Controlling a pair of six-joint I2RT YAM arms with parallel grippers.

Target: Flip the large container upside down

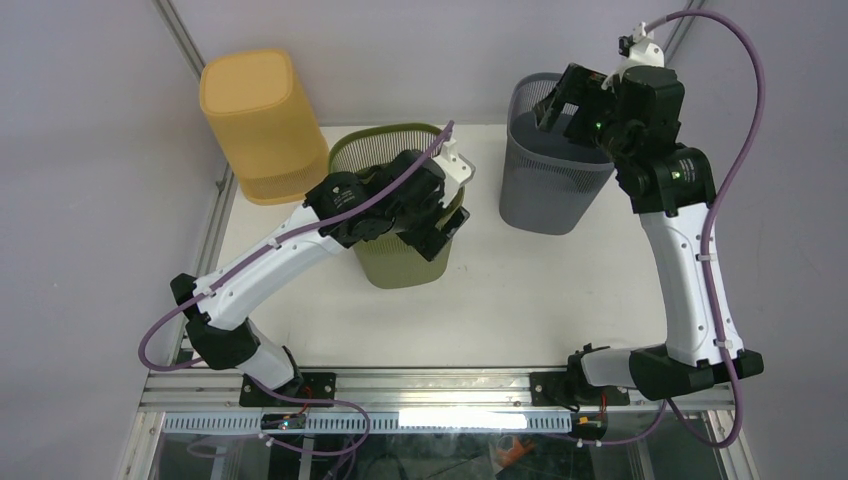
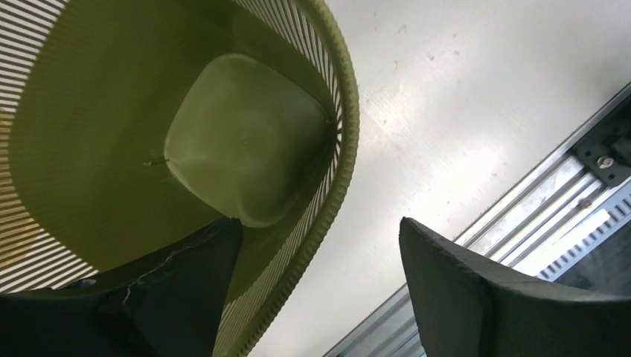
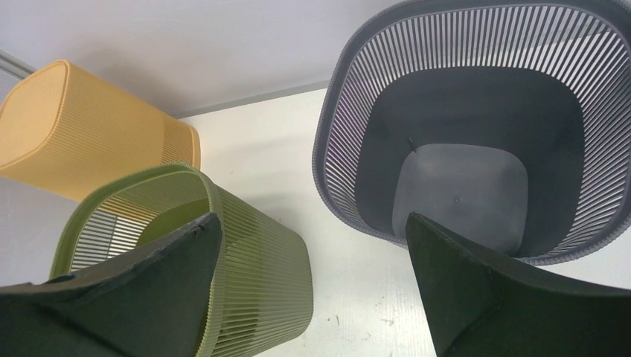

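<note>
Progress is small: the green wastebasket point(image 1: 400, 262), which I take for the large container, stands upright near the counter point(image 1: 520, 310) centre toward 12 o'clock, left fingers point(image 2: 216, 253) spread astride its rim, right fingers point(image 3: 461, 268) spread above the upright grey wastebasket point(image 1: 545, 190) at 1 o'clock.

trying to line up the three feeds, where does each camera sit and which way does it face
Top external: above and behind the bases, facing down on the table; both arms show.
Left wrist: on the left arm, facing down into the green basket; left hand open astride its rim.
Right wrist: above the grey basket, facing down into it; right hand open.
Shared: both wrist views show the green basket.
</note>
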